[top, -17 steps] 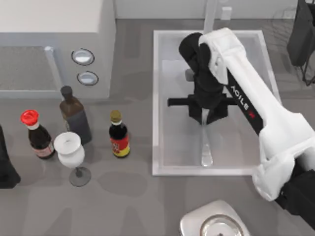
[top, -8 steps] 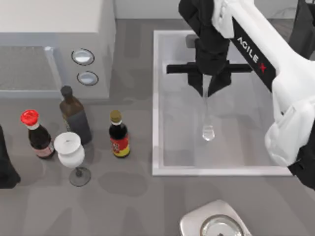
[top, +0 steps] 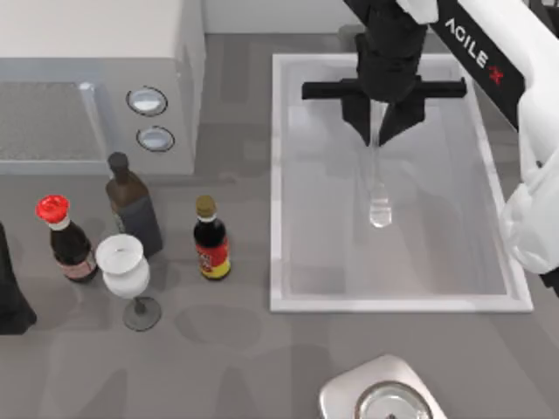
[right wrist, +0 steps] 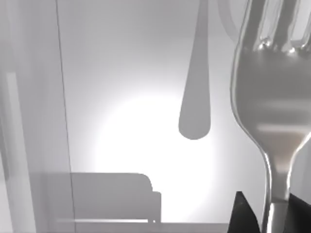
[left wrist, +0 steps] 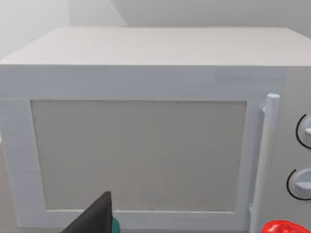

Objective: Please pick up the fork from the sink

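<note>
Now right end effector (top: 383,131) clamped on slim glossy metal fork (top: 378,188) above smooth white rectangular sink (top: 278,183).

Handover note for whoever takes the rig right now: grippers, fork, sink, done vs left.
Right gripper: shut on the fork, fingers clamping one end, over the far part of the sink.
Fork: hanging in the grip above the basin; the right wrist view shows its shadow apart from it on the sink floor, so it looks clear of the bottom.
Left gripper: parked facing the microwave.
Done: grasp and lift.
Left: carry the fork clear of the sink rim.
</note>
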You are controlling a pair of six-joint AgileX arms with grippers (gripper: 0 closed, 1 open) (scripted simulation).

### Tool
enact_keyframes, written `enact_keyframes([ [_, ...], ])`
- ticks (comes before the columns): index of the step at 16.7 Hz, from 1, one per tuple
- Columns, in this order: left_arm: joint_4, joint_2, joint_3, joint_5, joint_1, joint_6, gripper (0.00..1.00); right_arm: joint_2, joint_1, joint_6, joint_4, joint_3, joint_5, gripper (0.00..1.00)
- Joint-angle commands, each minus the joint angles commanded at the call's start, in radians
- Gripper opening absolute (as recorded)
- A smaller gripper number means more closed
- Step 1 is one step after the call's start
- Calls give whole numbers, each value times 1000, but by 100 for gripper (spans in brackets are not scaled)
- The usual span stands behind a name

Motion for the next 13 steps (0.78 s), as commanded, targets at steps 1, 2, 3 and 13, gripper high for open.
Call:
enact_keyframes([
  [1, 0, 0, 0, 0, 0, 0, 100, 0, 0, 0, 0, 0, 0, 0],
  [2, 0, 0, 0, 0, 0, 0, 100, -1, 0, 1, -2, 4, 0, 0],
  [3, 0, 0, 0, 0, 0, 0, 100, -3, -1, 0, -1, 2, 0, 0],
  [13, 0, 0, 0, 0, 0, 0, 100, -431, -216, -216, 120, -570, -14, 0],
])
